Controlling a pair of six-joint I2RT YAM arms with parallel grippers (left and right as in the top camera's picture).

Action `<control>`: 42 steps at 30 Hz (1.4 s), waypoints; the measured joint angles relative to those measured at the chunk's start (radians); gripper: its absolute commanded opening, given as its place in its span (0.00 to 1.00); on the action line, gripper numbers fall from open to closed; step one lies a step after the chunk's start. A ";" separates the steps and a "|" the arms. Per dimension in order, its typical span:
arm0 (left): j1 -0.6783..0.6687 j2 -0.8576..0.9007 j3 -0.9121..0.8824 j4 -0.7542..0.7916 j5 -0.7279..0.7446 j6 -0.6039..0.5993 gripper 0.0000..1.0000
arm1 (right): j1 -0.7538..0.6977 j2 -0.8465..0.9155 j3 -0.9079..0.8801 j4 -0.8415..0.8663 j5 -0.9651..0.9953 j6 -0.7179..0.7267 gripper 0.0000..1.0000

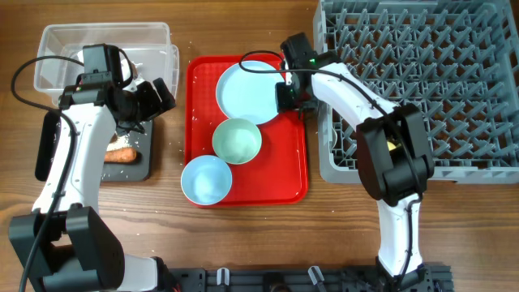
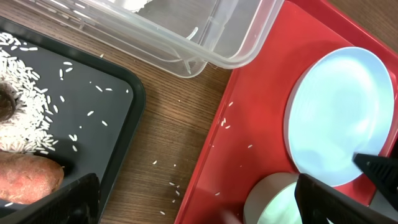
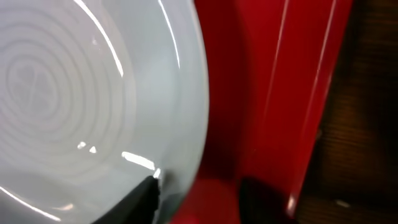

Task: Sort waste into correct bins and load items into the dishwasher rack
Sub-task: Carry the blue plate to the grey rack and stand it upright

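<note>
The flat red serving tray [image 1: 285,166] lies on the wooden bench [image 1: 243,243], glossy plastic with a raised lip. On it are three smooth round dishes. The light blue plate [image 1: 247,91] sits at its far end, shallow, with faint concentric rings showing in the right wrist view. The pale green bowl [image 1: 237,139] is in the middle, just beside the plate. The light blue bowl [image 1: 206,179] is at the near left corner, touching the green one.

The right gripper [image 1: 289,95] is at the plate's right edge. Its black fingers [image 3: 142,198] are apart, one over the plate and the other over the tray's red floor, with the plate's rim between them.

To the right of the tray stands the grey dishwasher rack [image 1: 422,81], a square plastic crate bristling with upright pegs. To the left of the tray's far end is the clear tub [image 2: 186,31], thin-walled with rounded corners. The black tray [image 2: 118,99] lies left of the red tray and nearer than the tub, matte and shallow. It holds a heap of white rice grains [image 2: 28,124] around a dark brown lump [image 2: 5,102], and an orange carrot [image 2: 28,177] with rough skin just beside them. Stray grains dot the bench and the red tray's left side.

The left gripper [image 1: 162,101] hangs between the black tray and the red one, jaws wide apart and holding nothing.
</note>
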 measured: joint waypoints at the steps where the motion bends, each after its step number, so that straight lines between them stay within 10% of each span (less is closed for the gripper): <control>1: 0.000 0.000 0.000 0.000 0.000 0.000 1.00 | -0.001 0.000 -0.002 0.011 0.000 0.003 0.27; 4: 0.000 0.000 0.000 0.000 0.000 0.000 1.00 | -0.003 0.000 -0.008 0.026 0.003 0.008 0.05; 24: 0.000 0.000 0.000 0.000 0.000 0.000 1.00 | -0.090 -0.042 0.206 -0.036 0.057 -0.010 0.04; 33: 0.000 0.000 0.000 0.000 -0.004 0.000 1.00 | -0.124 -0.432 0.319 -0.163 0.580 -0.117 0.05; 42: 0.000 0.000 0.000 0.000 -0.003 0.000 1.00 | -0.251 -0.462 0.319 -0.332 1.061 -0.206 0.04</control>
